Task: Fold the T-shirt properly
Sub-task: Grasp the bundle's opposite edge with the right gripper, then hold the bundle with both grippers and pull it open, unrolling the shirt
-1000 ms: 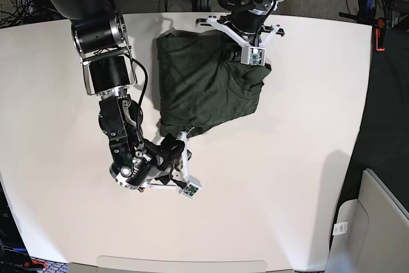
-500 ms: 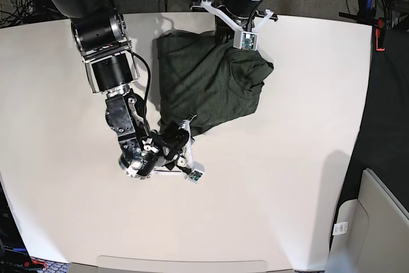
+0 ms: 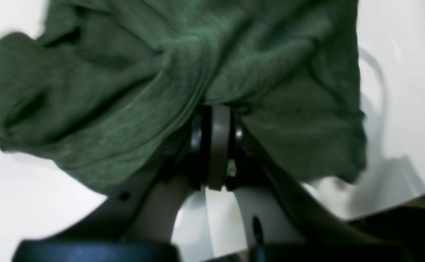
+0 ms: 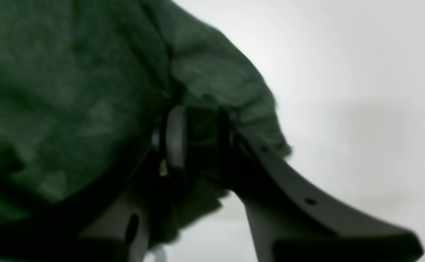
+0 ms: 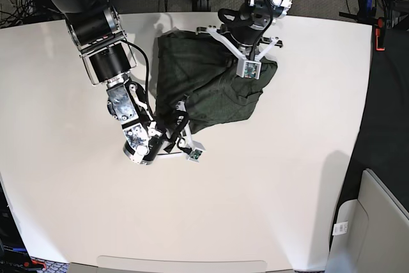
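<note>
The T-shirt (image 5: 204,84) is a dark green bunched heap on the white table (image 5: 287,158) at the back centre. My left gripper (image 5: 238,54) reaches in from the far side and is shut on a fold at the shirt's upper right. In the left wrist view its fingertips (image 3: 214,112) pinch the cloth (image 3: 161,72), which drapes off to both sides. My right gripper (image 5: 181,113) is at the shirt's near left edge. In the right wrist view its fingers (image 4: 176,134) clamp a thick wad of green fabric (image 4: 70,91).
A grey bin (image 5: 377,222) stands off the table at the lower right. Cables and stands crowd the back edge. A red tool (image 5: 380,33) lies at the right rim. My right arm's dark links (image 5: 105,55) lie across the table's left half.
My right gripper has carried the shirt's near edge towards the far side. My left gripper swung back, then came forward again over the shirt. The cloth is more bunched.
</note>
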### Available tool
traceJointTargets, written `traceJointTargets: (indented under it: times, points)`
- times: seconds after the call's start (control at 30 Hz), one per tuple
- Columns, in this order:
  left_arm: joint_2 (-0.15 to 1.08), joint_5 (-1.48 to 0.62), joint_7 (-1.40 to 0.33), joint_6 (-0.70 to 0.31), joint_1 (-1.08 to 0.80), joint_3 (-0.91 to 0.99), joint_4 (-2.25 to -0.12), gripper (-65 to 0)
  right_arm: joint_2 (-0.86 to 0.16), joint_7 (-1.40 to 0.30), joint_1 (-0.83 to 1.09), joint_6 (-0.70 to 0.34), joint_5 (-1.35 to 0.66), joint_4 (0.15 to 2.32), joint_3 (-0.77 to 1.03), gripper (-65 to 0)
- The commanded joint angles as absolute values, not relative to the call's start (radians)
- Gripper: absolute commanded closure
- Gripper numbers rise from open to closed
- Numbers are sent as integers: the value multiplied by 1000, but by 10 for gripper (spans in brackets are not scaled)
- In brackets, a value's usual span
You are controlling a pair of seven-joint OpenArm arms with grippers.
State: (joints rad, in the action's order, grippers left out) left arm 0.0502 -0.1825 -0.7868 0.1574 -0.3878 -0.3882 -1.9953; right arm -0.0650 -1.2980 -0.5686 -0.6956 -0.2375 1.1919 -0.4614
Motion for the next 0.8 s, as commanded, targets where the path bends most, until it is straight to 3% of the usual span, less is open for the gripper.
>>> traceJointTargets:
  times: [0.0,0.17,0.4,0.6,0.77]
  points:
    - [48,-177,-773,157,-380,-371,-2005,-11,-68,-1303,-587,-698,-251,1250,-456,-123]
    - [77,-177,-773,153,-348,-305,-1968,-11,-131,-1363,-527,-698,-252,1415,-456,-123]
    - [128,-177,-773,153,-298,-305,-1926,-11,-203,-1365,-486,-698,-346,1440,-449,-123]
    - [125,-177,-773,153,-404,-308,-2071,-11,-186,-1311,-496,-698,-346,1440,-320,-123]
    - [124,-179,-769,151,-470,-311,-2083,-11,-127,-1225,-558,-698,-334,1402,-314,-123]
